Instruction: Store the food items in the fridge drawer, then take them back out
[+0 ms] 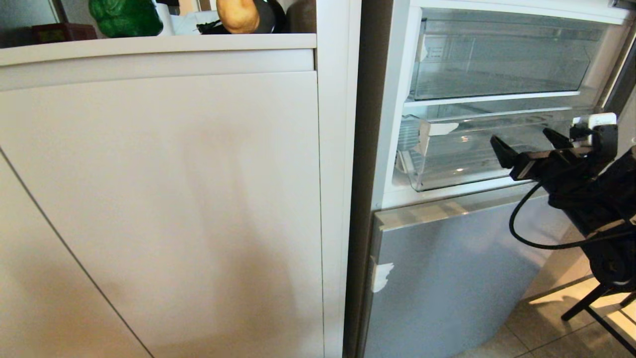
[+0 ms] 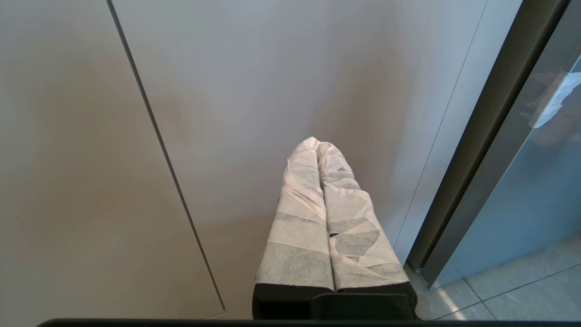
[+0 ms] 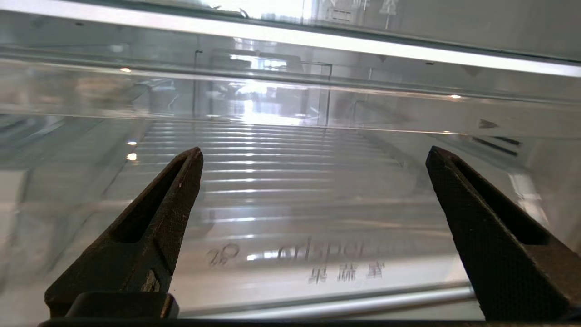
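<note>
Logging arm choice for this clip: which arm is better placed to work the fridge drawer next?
Right. The right gripper hangs open directly before the fridge drawer; the left gripper, shut, faces the cabinet door.

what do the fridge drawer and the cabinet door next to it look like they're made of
The fridge drawer looks like clear, glossy hard plastic: you see through its walls to a ribbed floor, and it throws bright glints. The cabinet door looks like a beige painted or laminated panel with a smooth satin finish, showing soft shadows and no grain; which of the two is unclear.
</note>
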Motion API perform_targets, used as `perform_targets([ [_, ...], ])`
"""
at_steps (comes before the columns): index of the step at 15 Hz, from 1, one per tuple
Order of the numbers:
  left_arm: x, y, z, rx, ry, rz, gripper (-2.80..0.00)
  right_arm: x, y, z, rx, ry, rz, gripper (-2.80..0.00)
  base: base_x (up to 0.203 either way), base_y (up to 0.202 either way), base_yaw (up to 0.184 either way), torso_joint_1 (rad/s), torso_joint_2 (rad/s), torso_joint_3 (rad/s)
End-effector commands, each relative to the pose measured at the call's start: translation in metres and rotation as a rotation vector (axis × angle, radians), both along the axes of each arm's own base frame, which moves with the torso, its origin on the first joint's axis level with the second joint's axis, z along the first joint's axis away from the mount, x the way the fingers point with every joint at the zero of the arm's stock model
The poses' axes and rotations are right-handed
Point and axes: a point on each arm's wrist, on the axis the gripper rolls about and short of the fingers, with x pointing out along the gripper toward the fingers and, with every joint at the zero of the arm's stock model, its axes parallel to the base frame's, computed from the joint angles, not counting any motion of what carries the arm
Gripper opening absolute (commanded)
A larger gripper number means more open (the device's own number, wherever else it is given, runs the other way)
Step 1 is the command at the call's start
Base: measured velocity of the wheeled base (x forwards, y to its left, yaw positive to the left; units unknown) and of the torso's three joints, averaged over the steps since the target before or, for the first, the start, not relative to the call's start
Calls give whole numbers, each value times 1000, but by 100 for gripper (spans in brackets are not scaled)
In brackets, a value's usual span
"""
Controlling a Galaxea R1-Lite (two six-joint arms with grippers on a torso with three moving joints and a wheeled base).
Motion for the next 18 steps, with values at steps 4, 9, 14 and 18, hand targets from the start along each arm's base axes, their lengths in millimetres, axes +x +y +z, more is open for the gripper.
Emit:
perform_targets([
  [4, 0, 0, 0, 0, 0, 1, -280, -14, 0, 8, -2, -19, -1, 0, 0, 0, 0, 0, 0, 0],
  [9, 0, 0, 0, 0, 0, 1, -280, 9, -1, -5, 0, 2, -3, 0, 0, 0, 0, 0, 0, 0],
  [14, 0, 0, 0, 0, 0, 1, -280, 25, -4, -3, -1, -27, -11, 0, 0, 0, 0, 0, 0, 0],
  [18, 0, 0, 0, 0, 0, 1, -280, 27, -5, -2, -3, -36, -14, 0, 0, 0, 0, 0, 0, 0],
])
